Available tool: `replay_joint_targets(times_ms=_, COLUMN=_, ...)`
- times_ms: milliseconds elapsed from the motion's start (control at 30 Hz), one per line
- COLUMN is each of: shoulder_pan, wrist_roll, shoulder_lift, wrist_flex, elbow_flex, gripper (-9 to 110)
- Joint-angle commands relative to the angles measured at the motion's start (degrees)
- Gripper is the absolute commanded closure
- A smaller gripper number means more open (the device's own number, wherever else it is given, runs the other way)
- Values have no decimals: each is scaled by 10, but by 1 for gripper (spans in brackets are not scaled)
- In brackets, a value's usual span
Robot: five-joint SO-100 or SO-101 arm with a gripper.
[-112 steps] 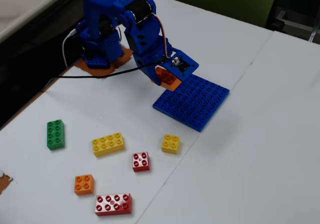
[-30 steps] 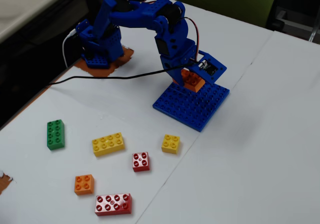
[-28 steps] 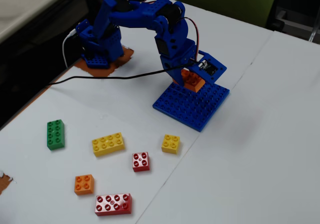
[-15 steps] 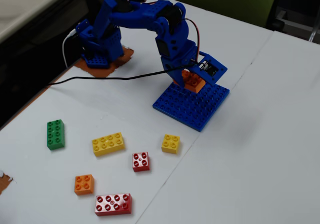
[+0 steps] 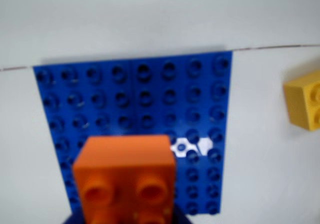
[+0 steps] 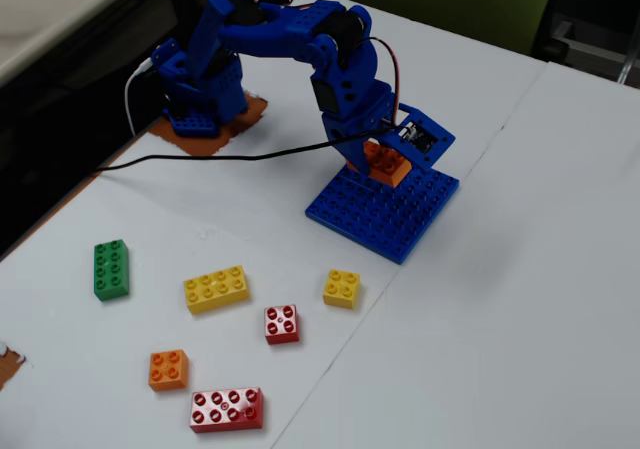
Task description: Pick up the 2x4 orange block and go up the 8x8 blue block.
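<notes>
**Desk:** Where is the brick?

**Me:** From here I see the 2x4 orange block [image 6: 385, 163] clamped in the gripper [image 6: 383, 167], right of centre in the upper half of the fixed view; the blue fingers close on its sides, and it sits over the far edge of the 8x8 blue block [image 6: 385, 212]; I cannot tell whether it touches the studs or hangs just above them.

**Desk:** And the wrist camera?

**Me:** The orange block [image 5: 126, 178] fills the bottom centre, its stud side facing the lens, blurred by closeness; behind it the blue plate [image 5: 135, 104] spans the middle of the frame, with a bright glare patch just right of the brick; a yellow brick [image 5: 305, 106] pokes in at the right edge, on the white table [image 5: 150, 14].

**Desk:** What else is on the table?

**Me:** In the fixed view, lower left: a green brick [image 6: 110, 269] at the far left; a long yellow brick [image 6: 216, 288]; a small yellow brick [image 6: 342, 288] near the plate's lower corner; a small red brick [image 6: 282, 324]; a small orange brick [image 6: 168, 369]; a long red brick [image 6: 227, 410] at the bottom; a black cable [image 6: 200, 158] runs from the left edge to the arm [image 6: 290, 39], whose base sits upper left.
</notes>
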Motion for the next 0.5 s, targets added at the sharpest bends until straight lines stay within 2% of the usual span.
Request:
replay_joint_targets(times_ms=0, shoulder_pan=-6, wrist_roll=-8, shoulder_lift=4, wrist_flex=-6, elbow_flex=-32, gripper=101)
replay_joint_targets(times_ms=467, shoulder_pan=-3, wrist_roll=-27, shoulder_lift=8, wrist_flex=-14, elbow_flex=-32, gripper=101)
